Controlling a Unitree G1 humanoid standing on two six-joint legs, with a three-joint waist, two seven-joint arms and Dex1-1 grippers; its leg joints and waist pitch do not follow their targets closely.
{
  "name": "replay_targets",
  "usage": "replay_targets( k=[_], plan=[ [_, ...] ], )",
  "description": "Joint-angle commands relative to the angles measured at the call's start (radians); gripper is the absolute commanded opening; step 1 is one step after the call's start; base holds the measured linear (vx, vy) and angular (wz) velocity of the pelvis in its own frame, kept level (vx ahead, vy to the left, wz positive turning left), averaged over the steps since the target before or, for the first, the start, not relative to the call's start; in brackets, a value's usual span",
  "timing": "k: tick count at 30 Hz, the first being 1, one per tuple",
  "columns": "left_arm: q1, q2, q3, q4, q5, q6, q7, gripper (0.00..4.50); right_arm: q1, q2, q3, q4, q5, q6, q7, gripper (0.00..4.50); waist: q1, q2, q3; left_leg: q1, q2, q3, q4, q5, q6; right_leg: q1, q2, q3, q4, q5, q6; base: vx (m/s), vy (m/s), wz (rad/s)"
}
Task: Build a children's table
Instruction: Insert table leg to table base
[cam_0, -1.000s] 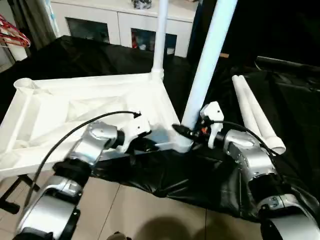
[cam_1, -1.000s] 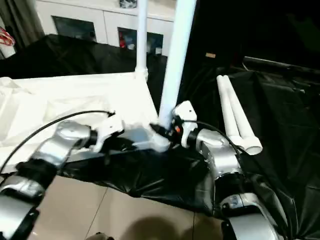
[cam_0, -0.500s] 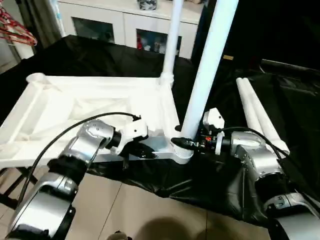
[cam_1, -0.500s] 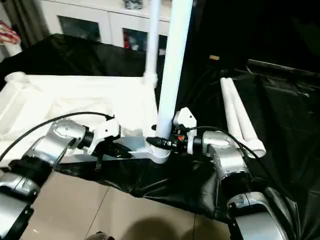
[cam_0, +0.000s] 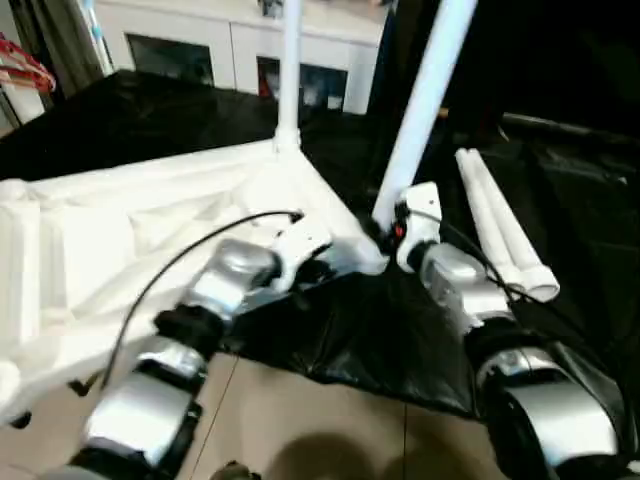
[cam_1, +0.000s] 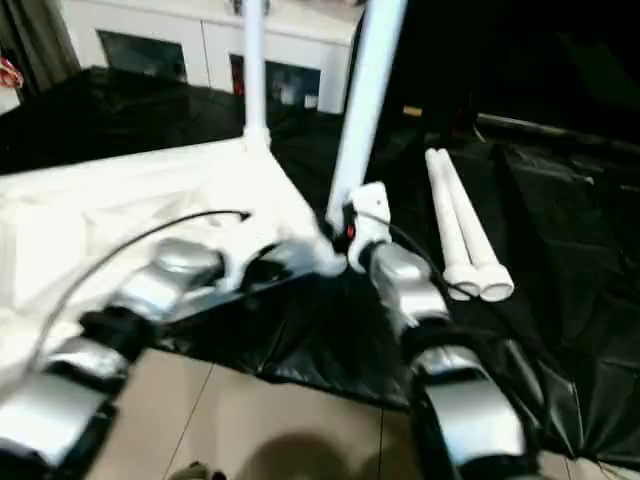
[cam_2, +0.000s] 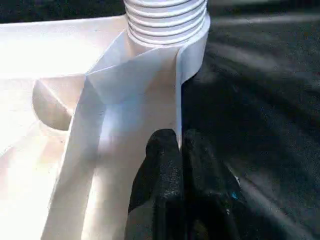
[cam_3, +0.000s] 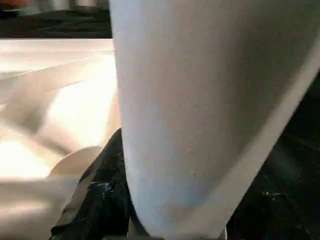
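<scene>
Seating this near leg (cam_0: 418, 112) well means I keep it square to its corner socket (cam_2: 167, 22) as I turn it, while my other arm pins the upturned table top (cam_0: 150, 215) on the black cloth. My right gripper (cam_0: 385, 232) is closed around the leg's base. My left gripper (cam_2: 179, 152) is pinched shut on the top's thin rim beside that socket.
</scene>
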Motion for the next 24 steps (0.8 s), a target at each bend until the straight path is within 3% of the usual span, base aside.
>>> replay_targets(
  k=[1,4,11,12,14,16,19,20,21,24],
  plan=[
    [-0.044,-0.027,0.017,-0.074,0.013,-0.017,0.069,0.00,0.043,0.026,0.011,0.102,-0.015,0.055,-0.036,1.91,-0.001,0.011,-0.055,0.035,0.049,-0.027,-0.085,-0.453,-0.040,0.017,-0.085,0.048,-0.102,-0.422,-0.158,0.000,0.000,0.00],
    [-0.039,-0.036,0.011,-0.073,0.009,-0.008,0.079,0.00,0.035,0.051,0.006,0.120,-0.023,0.044,-0.043,1.91,0.001,0.008,-0.059,0.024,0.048,-0.024,-0.087,-0.397,-0.024,0.027,-0.084,0.049,-0.093,-0.352,-0.164,0.000,0.000,0.00],
    [-0.032,-0.023,0.011,-0.084,-0.004,0.003,0.056,0.00,0.015,0.071,0.011,0.143,-0.043,0.012,-0.039,1.91,0.001,0.009,-0.058,0.024,0.047,-0.021,-0.087,-0.381,-0.018,0.027,-0.084,0.049,-0.094,-0.357,-0.164,0.000,0.000,0.00],
    [-0.029,-0.023,0.014,-0.090,-0.010,0.005,0.042,0.00,0.009,0.072,0.007,0.144,-0.039,0.004,-0.034,2.26,-0.001,0.009,-0.057,0.024,0.049,-0.023,-0.088,-0.391,-0.021,0.028,-0.086,0.049,-0.095,-0.374,-0.162,0.000,0.000,0.00],
    [-0.026,-0.024,0.015,-0.094,-0.012,0.005,0.039,0.00,0.008,0.072,0.005,0.142,-0.037,0.000,-0.028,2.26,-0.001,0.009,-0.057,0.024,0.048,-0.023,-0.088,-0.396,-0.022,0.027,-0.084,0.049,-0.097,-0.386,-0.155,0.000,0.000,0.00],
    [-0.022,-0.022,0.015,-0.102,-0.014,0.005,0.036,0.00,0.005,0.071,-0.004,0.138,-0.026,-0.006,-0.006,2.65,-0.002,0.010,-0.057,0.023,0.049,-0.023,-0.089,-0.397,-0.022,0.027,-0.083,0.049,-0.096,-0.377,-0.157,0.000,0.000,0.00],
    [-0.008,-0.008,0.008,-0.122,-0.030,-0.016,-0.016,0.00,0.000,0.065,-0.027,0.112,-0.007,-0.039,0.068,2.73,-0.002,0.011,-0.057,0.022,0.050,-0.023,-0.089,-0.392,-0.019,0.028,-0.083,0.050,-0.095,-0.361,-0.162,0.000,0.000,0.00],
    [-0.008,-0.008,0.008,-0.122,-0.030,-0.016,-0.017,0.00,0.000,0.065,-0.028,0.112,-0.006,-0.040,0.069,2.73,0.001,0.010,-0.061,0.020,0.050,-0.022,-0.088,-0.369,-0.014,0.032,-0.085,0.051,-0.091,-0.328,-0.170,0.000,0.000,0.00],
    [-0.004,-0.006,0.007,-0.129,-0.035,-0.015,-0.026,0.00,0.000,0.062,-0.030,0.106,-0.002,-0.046,0.091,3.03,0.001,0.011,-0.063,0.016,0.051,-0.020,-0.087,-0.333,-0.008,0.034,-0.083,0.051,-0.084,-0.270,-0.183,0.000,0.000,0.00],
    [0.008,0.009,0.000,-0.150,-0.046,-0.016,-0.067,0.00,0.012,0.037,-0.015,0.073,-0.004,-0.066,0.167,3.15,0.001,0.013,-0.062,0.014,0.049,-0.015,-0.083,-0.285,0.014,0.039,-0.081,0.050,-0.078,-0.205,-0.208,0.000,0.000,0.00]
  ],
)
